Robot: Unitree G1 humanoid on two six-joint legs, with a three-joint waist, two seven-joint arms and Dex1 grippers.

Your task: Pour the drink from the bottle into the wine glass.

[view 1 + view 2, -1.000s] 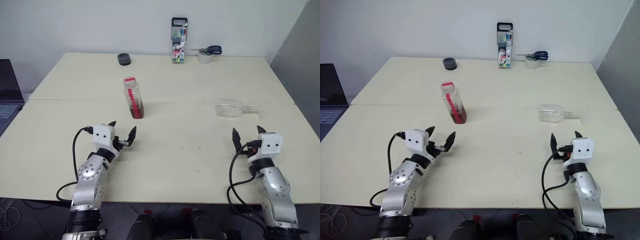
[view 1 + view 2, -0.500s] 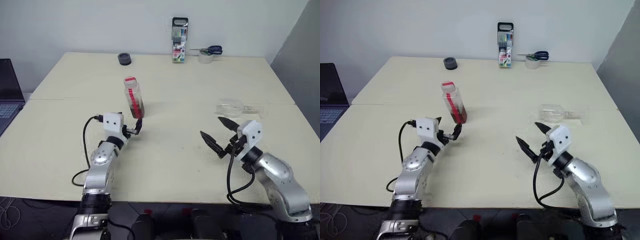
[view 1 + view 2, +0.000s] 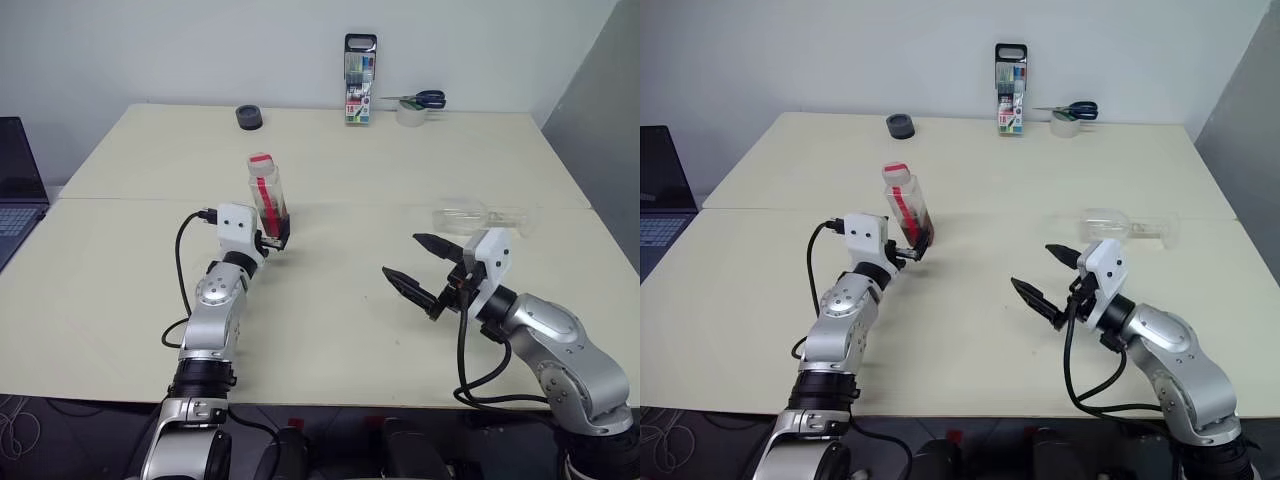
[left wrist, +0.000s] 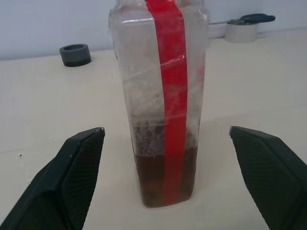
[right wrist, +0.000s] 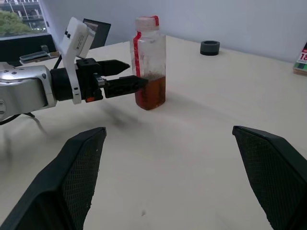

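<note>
two-armed setup at a pale desk (image 3: 330, 170). the bottle (image 3: 267, 194) stands upright left of the desk's centre, capped, with a vertical red label strip; the drink (image 4: 165, 176), reddish-brown, fills roughly its lower third. the left pincer (image 3: 277, 233) is level at the bottle's base, its two black fingers (image 4: 76, 163) spread apart, one on either side of the bottle and clear of its walls in the left wrist view. the wine glass (image 3: 470, 216) lies on its side on the right half of the desk, bowl toward the bottle, foot pointing to the right edge. the right pincer (image 3: 415, 266) hangs above the desk just in front of the glass, turned toward the robot's left, jaws spread wide and empty; its wrist view looks across at the bottle and the left pincer. along the far edge: a dark ring-shaped object (image 3: 248, 118), a marker-pen case (image 3: 359, 80) standing upright, a tape roll (image 3: 410, 115) with scissors (image 3: 418, 99) resting on it. a laptop (image 3: 18, 185) sits beyond the desk's left edge.
</note>
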